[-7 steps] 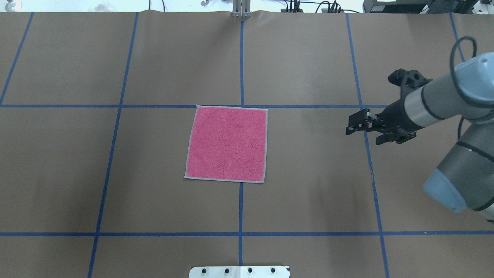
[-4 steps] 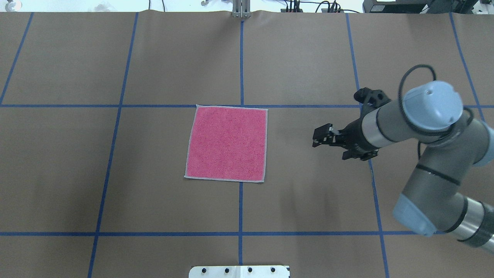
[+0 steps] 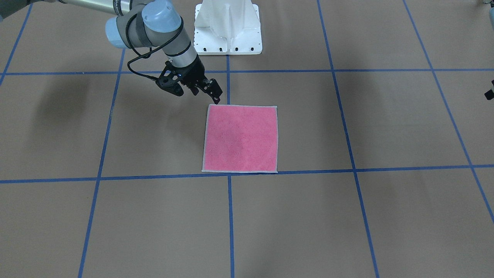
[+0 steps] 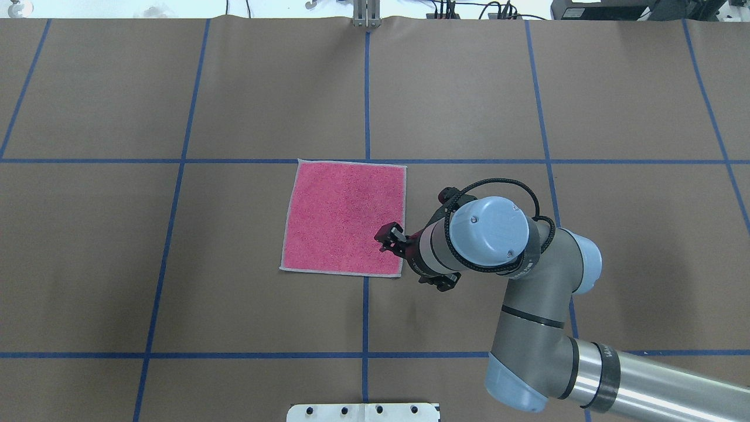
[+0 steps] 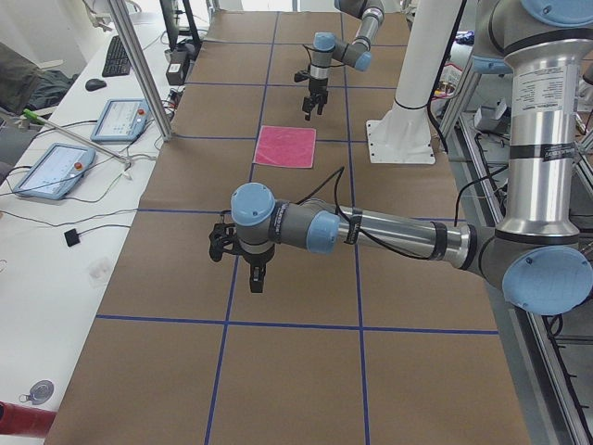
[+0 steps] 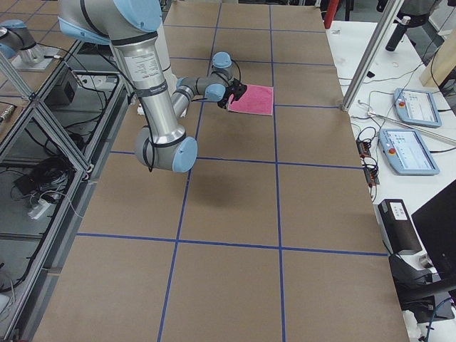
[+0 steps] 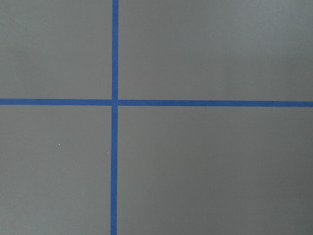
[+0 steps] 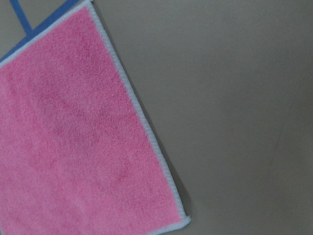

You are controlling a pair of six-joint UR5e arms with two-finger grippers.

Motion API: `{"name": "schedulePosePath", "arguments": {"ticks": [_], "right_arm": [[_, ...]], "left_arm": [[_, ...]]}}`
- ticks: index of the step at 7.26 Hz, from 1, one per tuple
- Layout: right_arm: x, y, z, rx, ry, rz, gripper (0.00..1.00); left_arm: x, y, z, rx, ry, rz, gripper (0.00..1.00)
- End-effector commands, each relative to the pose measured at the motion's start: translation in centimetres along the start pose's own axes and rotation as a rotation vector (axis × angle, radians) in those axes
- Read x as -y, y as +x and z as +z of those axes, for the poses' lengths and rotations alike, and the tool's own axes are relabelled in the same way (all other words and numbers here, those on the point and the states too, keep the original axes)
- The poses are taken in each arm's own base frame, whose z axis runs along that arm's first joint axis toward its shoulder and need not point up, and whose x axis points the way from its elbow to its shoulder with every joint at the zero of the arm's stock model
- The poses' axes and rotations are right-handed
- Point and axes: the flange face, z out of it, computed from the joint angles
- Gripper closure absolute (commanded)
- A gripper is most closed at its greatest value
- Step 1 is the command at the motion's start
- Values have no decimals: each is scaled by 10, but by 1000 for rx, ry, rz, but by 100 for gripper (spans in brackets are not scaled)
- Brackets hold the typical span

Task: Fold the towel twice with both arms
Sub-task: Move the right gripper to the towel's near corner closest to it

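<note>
The towel (image 4: 344, 217) lies flat at the desk (image 4: 176, 264) centre and looks soft and light, so you should pinch its edged corner near the right hand (image 4: 388, 237), which is open.

The right arm (image 4: 530, 305) reaches forward with elbow bent, right gripper (image 4: 387, 239) angled down (jaws open); the left arm (image 5: 389, 234) stretches out level, left gripper (image 5: 258, 281) pointing down.

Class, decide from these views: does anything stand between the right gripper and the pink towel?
Nothing visible does. The right gripper hangs at the towel corner nearest the robot's right side, with only brown paper around it. It does not touch the cloth.
</note>
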Motion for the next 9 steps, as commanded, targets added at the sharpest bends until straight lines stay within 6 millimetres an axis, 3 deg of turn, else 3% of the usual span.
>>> {"name": "schedulePosePath", "arguments": {"ticks": [1, 4, 6, 9], "right_arm": [[-2, -6, 18, -19, 7, 88, 6], [-7, -11, 27, -30, 7, 99, 24], [-8, -21, 42, -47, 17, 103, 24], [0, -12, 44, -76, 37, 114, 27]], "left_arm": [[0, 1, 0, -1, 1, 1, 0], [-1, 0, 0, -2, 0, 0, 0], [-1, 1, -1, -1, 1, 1, 0], [0, 2, -2, -3, 4, 5, 0]]}}
